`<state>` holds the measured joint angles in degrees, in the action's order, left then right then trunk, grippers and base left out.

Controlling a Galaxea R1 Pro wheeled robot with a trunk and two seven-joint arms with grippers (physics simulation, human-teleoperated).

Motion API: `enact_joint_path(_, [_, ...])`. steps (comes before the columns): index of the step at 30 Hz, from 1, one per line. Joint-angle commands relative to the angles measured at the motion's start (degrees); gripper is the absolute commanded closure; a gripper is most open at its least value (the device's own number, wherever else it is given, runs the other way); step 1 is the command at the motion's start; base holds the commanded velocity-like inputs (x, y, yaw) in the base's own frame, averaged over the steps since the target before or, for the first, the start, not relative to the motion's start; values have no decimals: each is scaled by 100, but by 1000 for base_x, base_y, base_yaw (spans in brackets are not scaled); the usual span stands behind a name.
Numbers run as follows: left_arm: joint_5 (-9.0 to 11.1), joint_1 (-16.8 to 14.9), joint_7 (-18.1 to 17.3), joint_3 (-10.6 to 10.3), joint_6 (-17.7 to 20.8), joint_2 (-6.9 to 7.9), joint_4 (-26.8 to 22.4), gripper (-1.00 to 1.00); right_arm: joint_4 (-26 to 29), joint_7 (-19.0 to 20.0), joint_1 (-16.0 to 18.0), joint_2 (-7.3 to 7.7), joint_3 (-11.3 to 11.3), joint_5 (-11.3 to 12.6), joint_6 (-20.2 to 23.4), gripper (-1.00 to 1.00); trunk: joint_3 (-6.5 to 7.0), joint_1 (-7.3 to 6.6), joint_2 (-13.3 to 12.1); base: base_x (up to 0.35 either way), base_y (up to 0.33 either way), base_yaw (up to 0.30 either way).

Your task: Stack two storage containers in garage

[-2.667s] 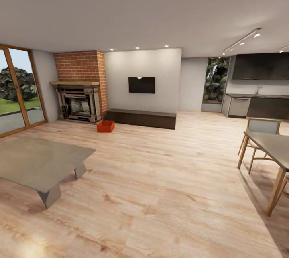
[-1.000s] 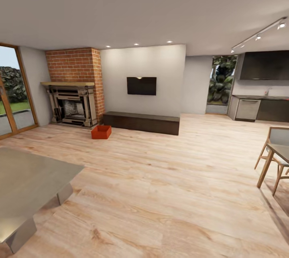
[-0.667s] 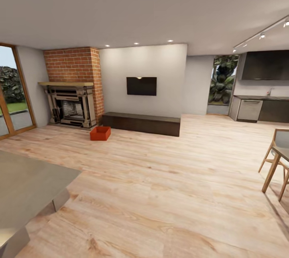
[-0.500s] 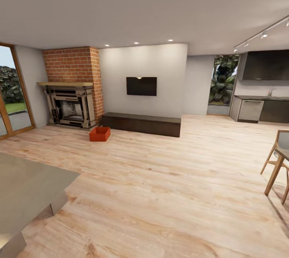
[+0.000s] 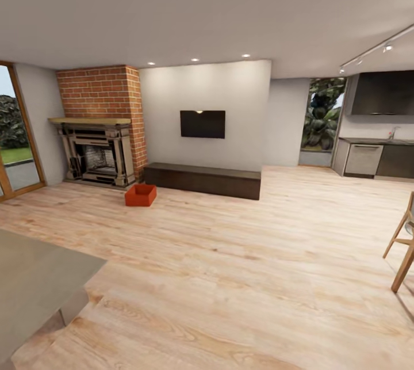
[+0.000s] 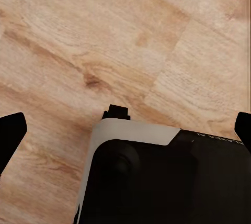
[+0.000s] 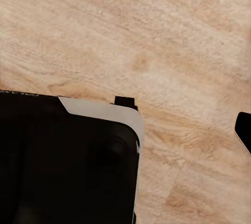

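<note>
One storage container point(image 5: 140, 195), a small red-orange box, sits on the light wood plank floor point(image 5: 230, 255) of the living room, far ahead and left of centre, in front of the brick fireplace point(image 5: 98, 151). Nothing is in it that I can make out. In the left wrist view my left gripper point(image 6: 127, 130) is open, its dark fingertips point(image 6: 10, 135) far apart over bare planks and the robot's black base point(image 6: 157, 182). In the right wrist view my right gripper point(image 7: 125, 130) also hangs over planks, with one fingertip point(image 7: 243, 130) at the picture's edge and nothing held.
A low grey coffee table point(image 5: 34, 283) juts in at the near left. A dark low bench point(image 5: 201, 180) runs under the wall-mounted TV point(image 5: 202, 124). A wooden chair point(image 5: 402, 243) stands at the right edge. The kitchen counter point(image 5: 374, 157) lies far right, the glass door point(image 5: 14, 134) far left.
The camera has rolled straight forward: the coffee table and dining chair have slid toward the picture's edges, and the fireplace and container look a little closer. Nothing itself has moved.
</note>
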<state>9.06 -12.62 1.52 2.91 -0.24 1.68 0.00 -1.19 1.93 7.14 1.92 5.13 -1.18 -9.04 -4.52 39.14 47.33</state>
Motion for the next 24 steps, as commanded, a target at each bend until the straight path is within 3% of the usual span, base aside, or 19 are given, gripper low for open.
enact_joint_path(1, [26,-4,6,26,-2,-1,0,-100,-13,15,7,1,38,-12,-27,-100,-9,4,6,323,0,0])
enact_joint_path(24, [25,-4,6,26,1,8,-8,-100,-13,-54,8,-6,40,11,-19,-100,-9,4,6,323,0,0])
